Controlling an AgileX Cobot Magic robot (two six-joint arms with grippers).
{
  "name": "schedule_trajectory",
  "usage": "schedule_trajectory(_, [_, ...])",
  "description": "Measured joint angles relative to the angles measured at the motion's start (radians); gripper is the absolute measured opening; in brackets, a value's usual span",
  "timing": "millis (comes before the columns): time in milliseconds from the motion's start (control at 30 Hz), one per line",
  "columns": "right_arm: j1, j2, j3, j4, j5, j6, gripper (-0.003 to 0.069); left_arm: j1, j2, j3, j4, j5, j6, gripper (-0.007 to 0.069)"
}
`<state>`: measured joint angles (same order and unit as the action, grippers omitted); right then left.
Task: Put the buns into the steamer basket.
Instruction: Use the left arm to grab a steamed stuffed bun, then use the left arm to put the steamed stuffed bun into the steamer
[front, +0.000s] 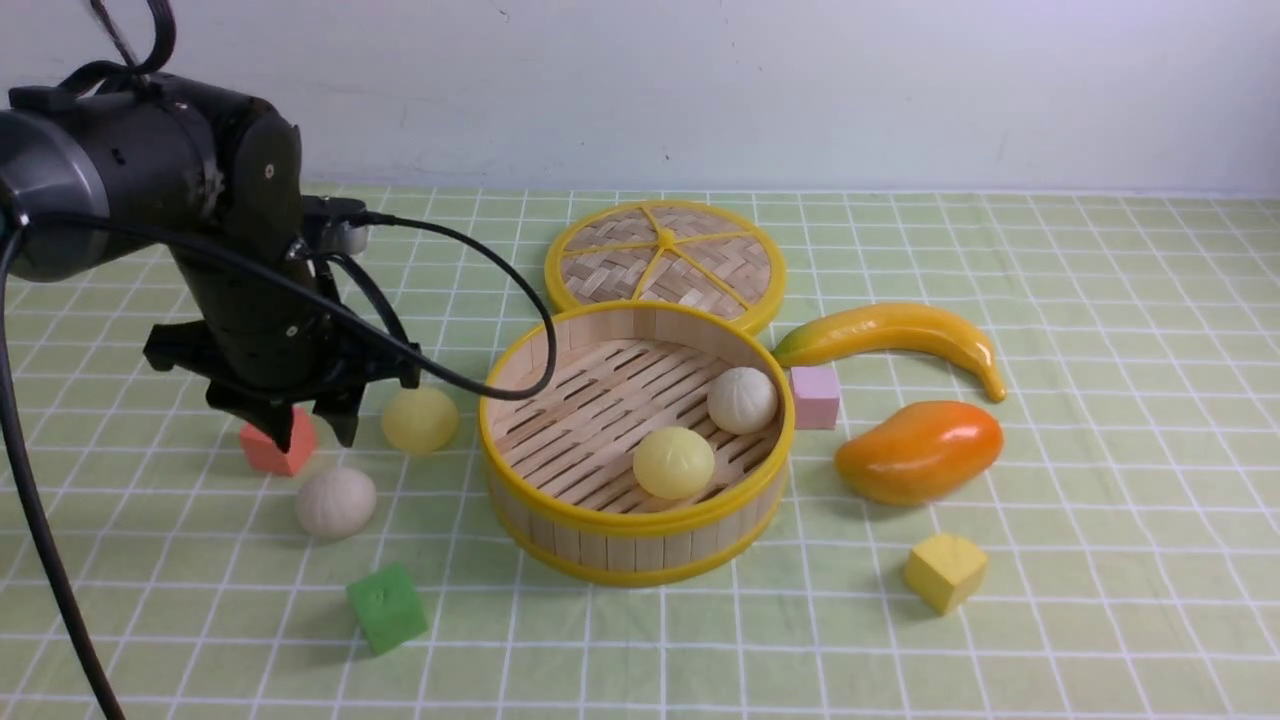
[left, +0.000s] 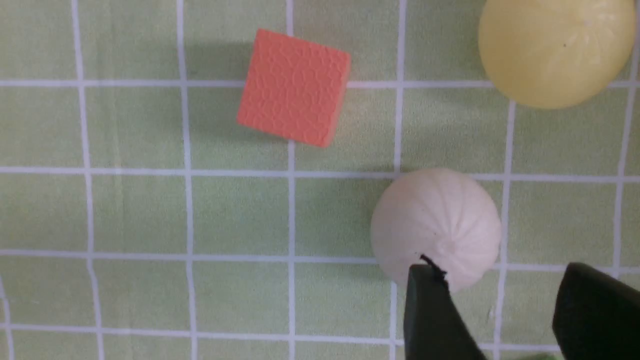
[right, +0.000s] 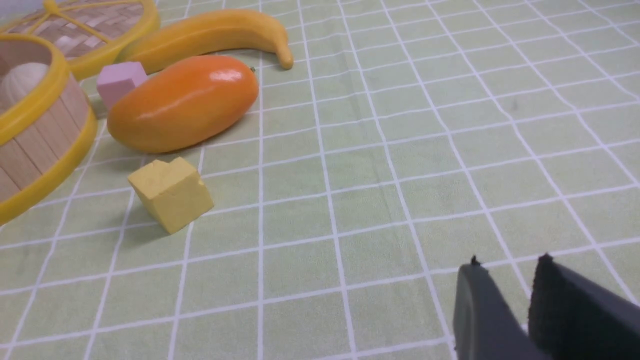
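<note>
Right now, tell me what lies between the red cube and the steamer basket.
A pale yellow bun sits on the cloth between the red cube and the steamer basket, touching neither; the front view shows it.

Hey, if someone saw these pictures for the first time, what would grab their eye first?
Probably the bamboo steamer basket at the centre, with a pale yellow bun and a white bun inside. Then the bulky black left arm at the left, its open left claw hanging by the loose off-white bun. The glossy orange mango right of the basket stands out.
</note>
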<state>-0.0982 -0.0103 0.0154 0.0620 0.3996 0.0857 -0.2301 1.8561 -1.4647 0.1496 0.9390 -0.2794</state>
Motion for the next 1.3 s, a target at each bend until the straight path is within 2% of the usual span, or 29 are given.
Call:
schedule_trajectory(600, [0.000,0.000,0.000,0.000,0.000,0.000,0.0188,0.000,0.121,0.000,0.012,-0.007,-0.006,0.0291])
schedule_trajectory(800, [0.000,0.000,0.000,0.000,0.000,0.000,0.0190,0.000,0.121,-0.001,0.016,-0.013,-0.006,0.0189])
schedule_trajectory(867, [0.000,0.000,0.000,0.000,0.000,0.000,0.0190,0.000,0.121,-0.001,0.017,-0.019,0.000,0.0116])
schedule_trajectory(933, [0.000,0.000,0.000,0.000,0.000,0.000,0.0192,0.000,0.121,-0.001,0.017,-0.021,0.007,0.0085])
schedule_trajectory(1000, [0.000,0.000,0.000,0.000,0.000,0.000,0.0196,0.001,0.121,-0.001,0.009,-0.022,0.029,0.0009])
schedule_trajectory(1067, [0.000,0.000,0.000,0.000,0.000,0.000,0.0199,0.002,0.121,-0.001,0.004,-0.019,0.041,-0.0013])
schedule_trajectory(1300, [0.000,0.000,0.000,0.000,0.000,0.000,0.0208,0.002,0.081,-0.001,-0.039,0.030,0.047,-0.0013])
